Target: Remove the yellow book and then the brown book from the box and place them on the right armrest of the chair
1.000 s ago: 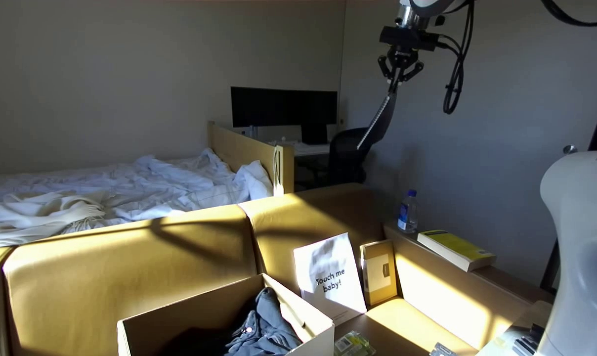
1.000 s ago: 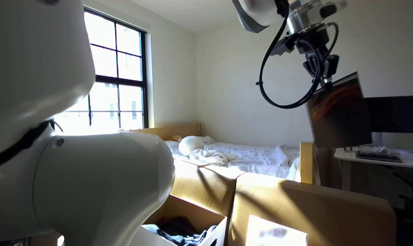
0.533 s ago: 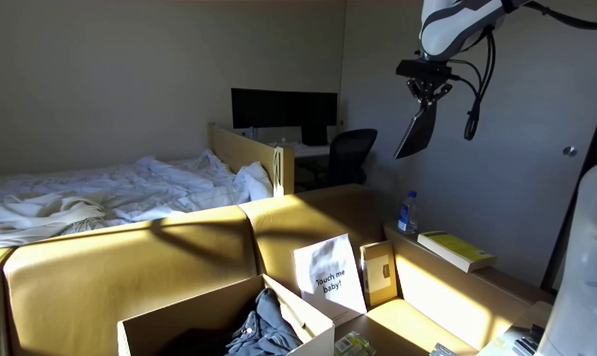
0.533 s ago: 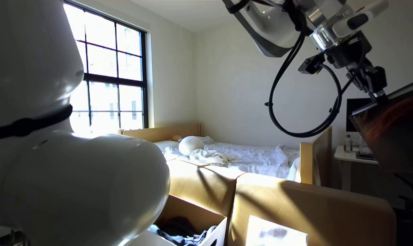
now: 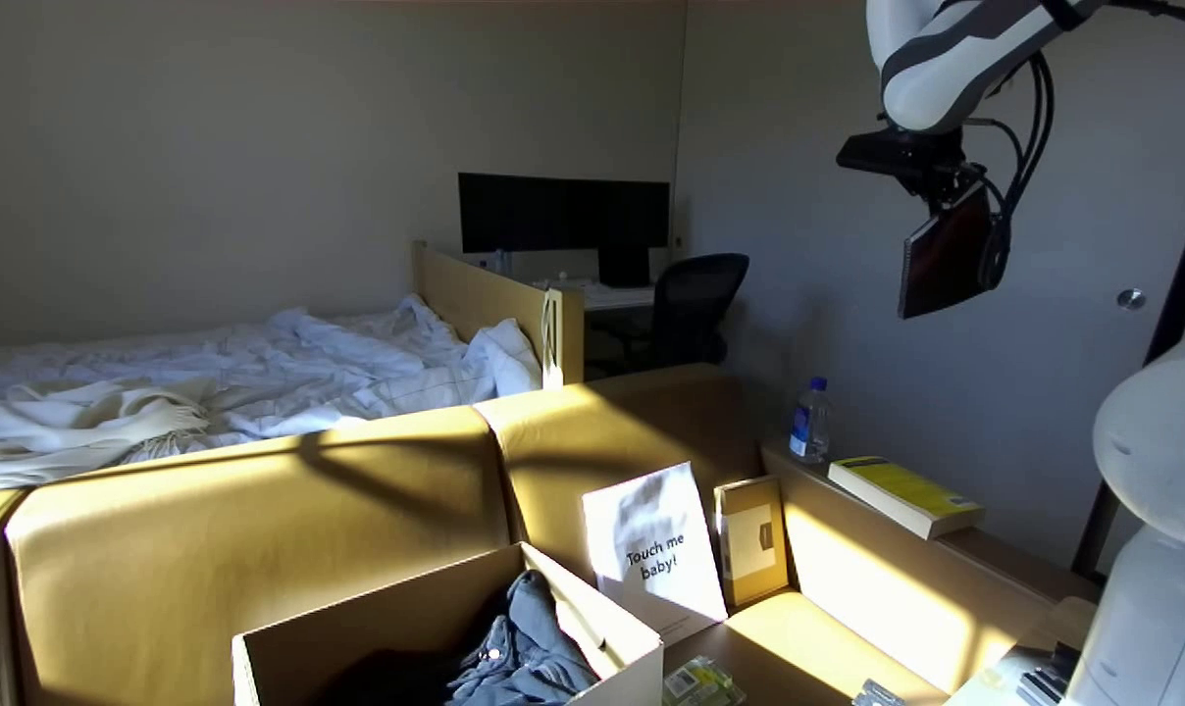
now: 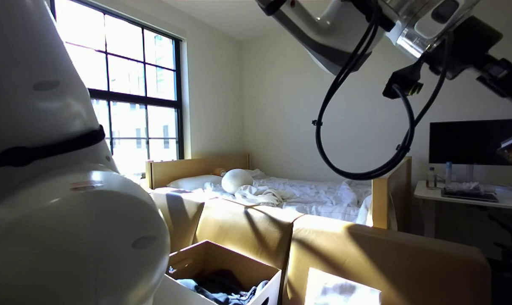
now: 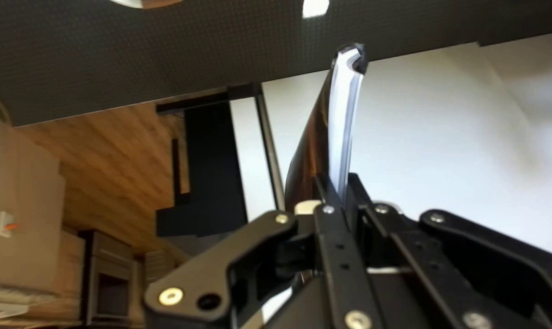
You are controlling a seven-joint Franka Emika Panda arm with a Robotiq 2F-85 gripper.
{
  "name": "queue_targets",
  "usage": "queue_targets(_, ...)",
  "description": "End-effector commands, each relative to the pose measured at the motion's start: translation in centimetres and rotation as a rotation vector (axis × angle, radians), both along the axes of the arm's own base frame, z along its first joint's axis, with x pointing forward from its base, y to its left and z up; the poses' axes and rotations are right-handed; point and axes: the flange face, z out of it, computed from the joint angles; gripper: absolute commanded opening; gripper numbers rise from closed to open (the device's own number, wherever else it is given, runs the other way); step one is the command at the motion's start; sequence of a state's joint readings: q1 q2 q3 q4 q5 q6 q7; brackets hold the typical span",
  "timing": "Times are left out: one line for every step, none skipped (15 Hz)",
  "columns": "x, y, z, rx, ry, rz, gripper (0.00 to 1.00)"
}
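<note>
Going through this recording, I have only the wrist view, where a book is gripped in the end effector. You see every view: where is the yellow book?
Observer: In an exterior view, the yellow book lies flat on the right armrest.
Operator: Is anything else standing on that armrest?
Observer: Yes, a blue-capped clear bottle stands upright there, beside the yellow book.
Operator: Is the brown book that I see gripped resting on the armrest yet?
Observer: No. In an exterior view it hangs in mid-air, with a clear gap showing between it and the armrest; whether it is directly over the armrest, I cannot tell.
</note>
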State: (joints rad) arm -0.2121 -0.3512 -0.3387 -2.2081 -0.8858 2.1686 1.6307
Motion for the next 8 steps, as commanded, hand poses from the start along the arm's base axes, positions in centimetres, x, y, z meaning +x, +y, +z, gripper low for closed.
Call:
queue_targets(-2.6,1.7,-6.2,0.004,0.115,-0.179,0.03)
queue_targets(-2.8,2.5,-8.4,0.029,0.157,-0.209,0.03)
queue_targets(-2.8,3.3,-10.4,0.035,0.185,-0.23,0.03)
queue_targets(-2.9,3.8,-12.4,0.051,0.213,-0.252,0.03)
queue_targets(-3.0,4.3,-14.0,0.062,0.23,-0.268,0.03)
queue_targets(-3.0,4.4,-15.3,0.056,0.233,-0.284,0.03)
queue_targets(-3.0,4.4,-16.4,0.049,0.238,-0.298,0.03)
queue_targets(-2.8,4.2,-17.2,0.045,0.239,-0.311,0.03)
